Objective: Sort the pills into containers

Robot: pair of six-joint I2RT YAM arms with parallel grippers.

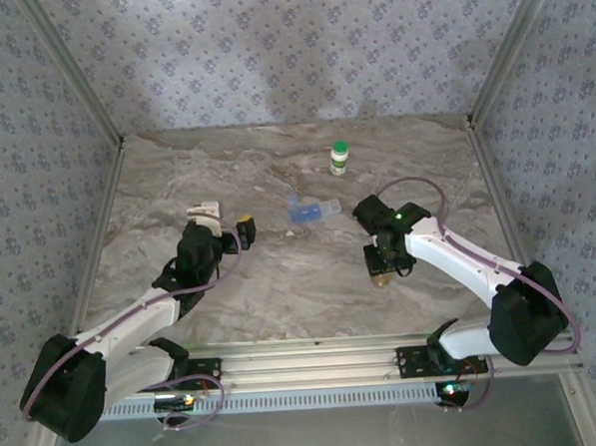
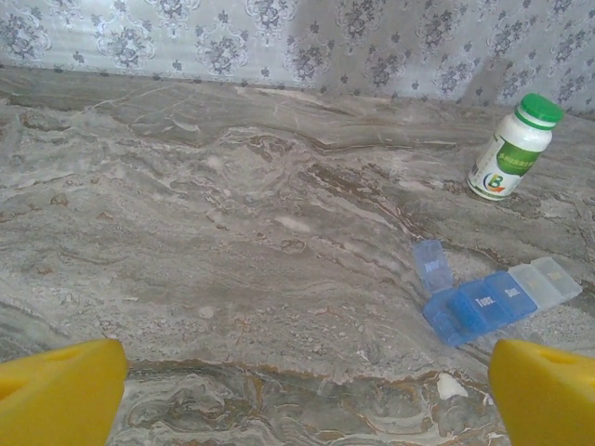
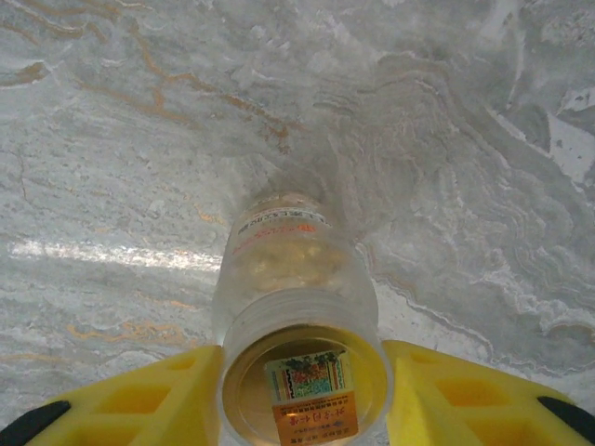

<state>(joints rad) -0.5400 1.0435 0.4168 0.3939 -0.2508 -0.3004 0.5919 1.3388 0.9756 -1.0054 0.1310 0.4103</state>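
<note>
Quick rundown of where I was at: my left gripper was wide open over the marble-look table with nothing between the yellow fingers. My right gripper was clamped on a clear bottle, a yellow finger pressed against each side of it. A closed end faced my wrist cam, and I could see yellowish pills inside. Couldn't tell if the bottle was resting on the table or lifted off it. In the top view, the pill box lay flat on the table between my two arms, at about 3 o'clock from the left gripper and 10 o'clock from the right one, not touching either. From the left wrist it looked translucent blue, with one little lid flipped up and a couple of clearer compartments at its right end. The green-capped bottle stood upright at roughly 1 o'clock from the box, near it but apart.
</note>
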